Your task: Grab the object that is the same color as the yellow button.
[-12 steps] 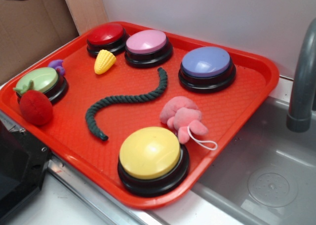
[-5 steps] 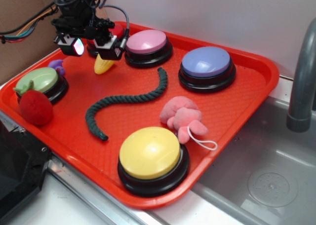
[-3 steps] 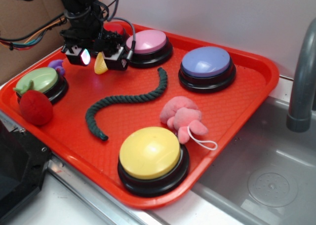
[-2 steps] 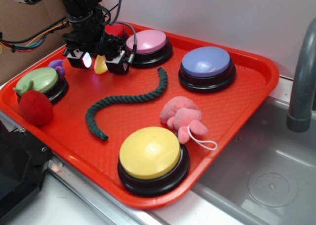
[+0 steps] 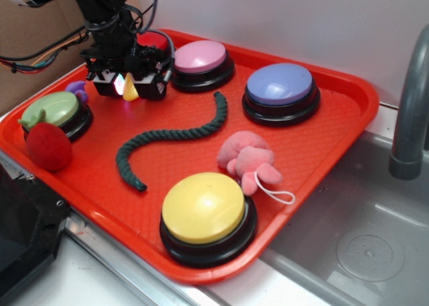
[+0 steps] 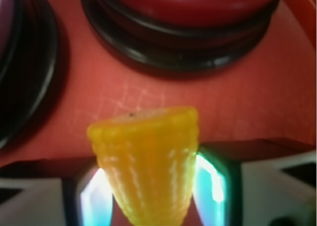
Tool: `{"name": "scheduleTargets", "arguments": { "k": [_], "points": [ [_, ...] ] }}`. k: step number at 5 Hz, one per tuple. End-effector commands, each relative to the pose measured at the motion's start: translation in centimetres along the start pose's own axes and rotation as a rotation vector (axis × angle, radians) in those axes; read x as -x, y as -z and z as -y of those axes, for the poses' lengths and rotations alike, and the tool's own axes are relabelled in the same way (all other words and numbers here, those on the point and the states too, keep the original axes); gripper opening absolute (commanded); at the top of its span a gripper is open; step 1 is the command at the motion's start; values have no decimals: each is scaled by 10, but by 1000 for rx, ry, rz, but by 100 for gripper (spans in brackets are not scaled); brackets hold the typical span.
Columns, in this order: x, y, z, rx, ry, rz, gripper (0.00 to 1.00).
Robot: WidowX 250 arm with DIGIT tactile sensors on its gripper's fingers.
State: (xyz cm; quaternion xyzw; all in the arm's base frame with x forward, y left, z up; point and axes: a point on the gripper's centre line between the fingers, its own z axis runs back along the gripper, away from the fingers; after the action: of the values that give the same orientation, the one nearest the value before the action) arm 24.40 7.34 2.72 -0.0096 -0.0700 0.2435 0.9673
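The black two-fingered gripper (image 5: 130, 86) is sitting low over the far left part of the red plastic tray (image 5: 322, 145), its jaws standing on either side of the small yellow ridged toy corn cob (image 6: 146, 161). In the wrist view the two pads are lying just beside the cob's flanks, but whether they are pressing it cannot be told. The cob's long axis is running between the jaws: its wide flat end is facing the red dome button (image 6: 198, 8) at the far edge, and its narrow tip is pointing back toward the gripper body. In the exterior view only a sliver of the cob (image 5: 129, 90) is showing between the fingers. Just right of the gripper is sitting the pink dome button (image 5: 200, 56), with the lilac dome button (image 5: 279, 84) further right. Left of it a pale green dome button (image 5: 53, 109) is standing beside a red felt strawberry (image 5: 47, 145). A dark green rope (image 5: 177, 133) is curving across the tray's middle, a pink plush toy (image 5: 248, 160) is lying beside it, and the large yellow dome button on a black base (image 5: 204, 209) is occupying the near edge.
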Motion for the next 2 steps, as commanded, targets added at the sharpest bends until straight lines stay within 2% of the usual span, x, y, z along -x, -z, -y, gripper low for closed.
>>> {"name": "scheduleTargets", "arguments": {
  "k": [1, 2],
  "points": [
    [-7, -41, 3, 50, 5, 22, 0],
    [5, -75, 18, 19, 22, 44, 0]
  ]
}}
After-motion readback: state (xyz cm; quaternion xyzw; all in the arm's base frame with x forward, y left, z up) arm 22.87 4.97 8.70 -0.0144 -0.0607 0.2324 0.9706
